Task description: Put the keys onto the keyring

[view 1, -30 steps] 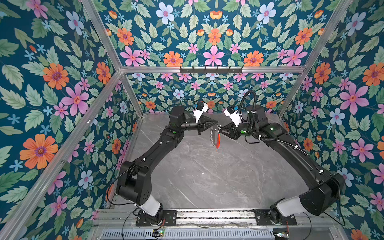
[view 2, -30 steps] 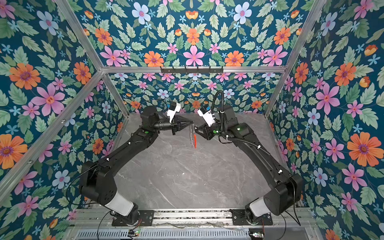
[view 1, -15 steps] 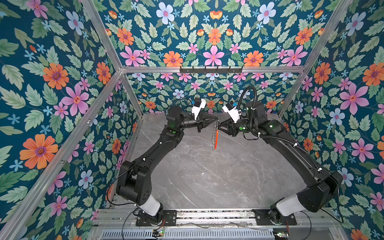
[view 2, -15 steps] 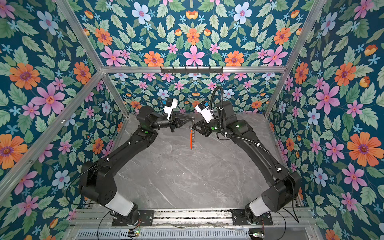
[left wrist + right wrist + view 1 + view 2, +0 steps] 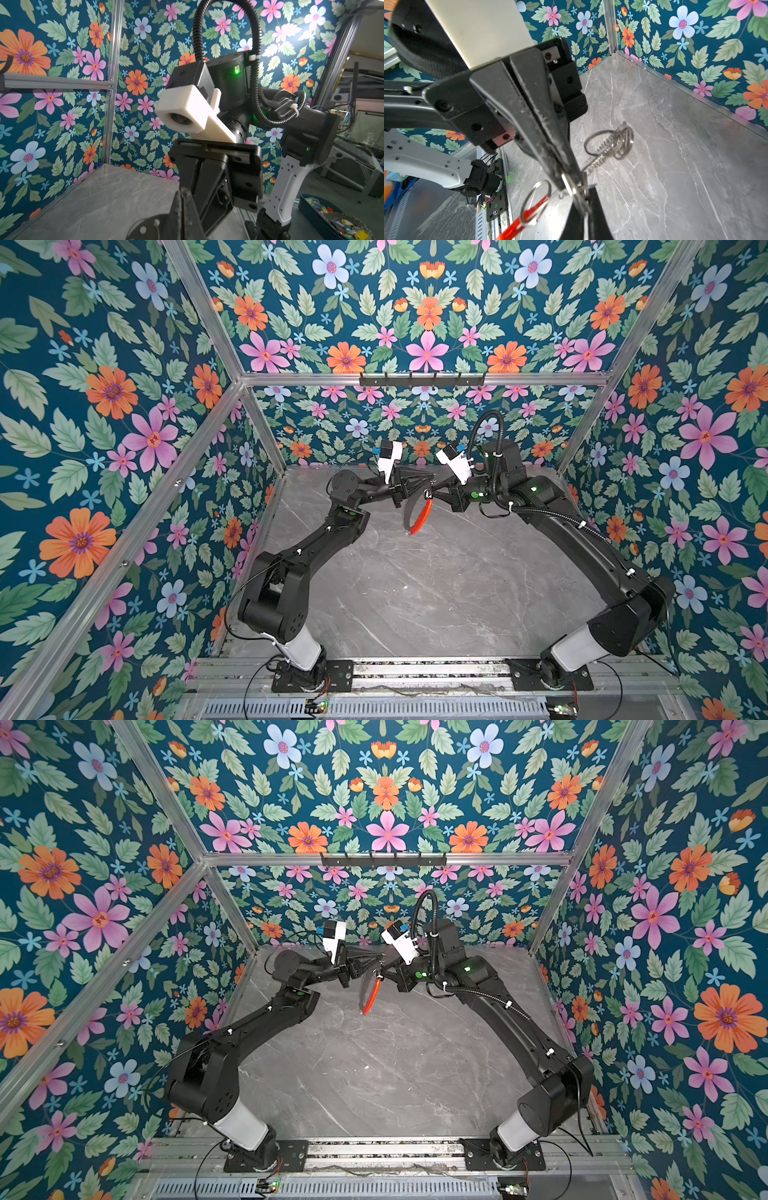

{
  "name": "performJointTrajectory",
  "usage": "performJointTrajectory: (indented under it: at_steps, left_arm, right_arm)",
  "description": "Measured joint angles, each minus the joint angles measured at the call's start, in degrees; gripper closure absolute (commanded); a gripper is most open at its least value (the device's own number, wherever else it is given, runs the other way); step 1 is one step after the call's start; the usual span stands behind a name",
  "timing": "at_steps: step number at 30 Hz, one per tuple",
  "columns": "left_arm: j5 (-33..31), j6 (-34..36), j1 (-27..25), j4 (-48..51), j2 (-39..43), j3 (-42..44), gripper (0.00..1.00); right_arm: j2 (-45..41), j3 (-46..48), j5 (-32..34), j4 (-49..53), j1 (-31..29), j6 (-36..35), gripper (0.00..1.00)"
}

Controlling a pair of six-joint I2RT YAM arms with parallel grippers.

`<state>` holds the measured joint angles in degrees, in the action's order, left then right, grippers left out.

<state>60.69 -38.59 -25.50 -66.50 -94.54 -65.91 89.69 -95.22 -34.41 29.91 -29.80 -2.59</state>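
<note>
Gripping the keyring (image 5: 421,515) with left jaws shut on its top; meeting them tip to tip with right jaws, closed on a silver ring (image 5: 575,190) there. Hangs at a slant below both jaws, with red segment (image 5: 372,996) lowest, above the table (image 5: 457,593).

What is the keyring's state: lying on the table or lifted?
Lifted: the keyring hangs from the shut left gripper, its red part downward, clear of the table.
</note>
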Motion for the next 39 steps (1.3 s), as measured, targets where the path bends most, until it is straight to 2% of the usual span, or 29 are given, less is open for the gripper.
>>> performJointTrajectory:
  at_steps: [7,12,15,22,27,39]
  left_arm:
    - [-3.8,-5.9,-1.0,-11.8,-2.5,3.4,1.00]
    - [-4.1,-7.7,-1.2,-14.4,-2.7,3.8,1.00]
    - [-4.0,-7.7,-1.4,-16.0,-2.7,3.7,1.00]
    - [-3.7,-8.0,-1.2,-16.1,-2.6,3.6,1.00]
    - [-3.7,-9.0,-1.3,-16.2,-2.7,3.5,1.00]
    - [-3.8,-11.0,-1.6,-18.3,-3.0,3.1,1.00]
  right_arm:
    - [1.9,-2.0,0.0,1.6,-0.6,0.0,0.98]
    - [-0.3,1.1,0.6,1.0,-0.7,0.0,0.72]
    - [-2.4,4.1,1.5,1.0,0.2,-0.1,0.66]
    - [-8.6,9.7,0.1,-1.9,6.3,3.3,0.65]
    - [-10.1,9.4,-4.6,-5.6,6.7,5.9,0.65]
    - [-8.2,7.6,-12.5,-13.5,6.8,13.1,0.75]
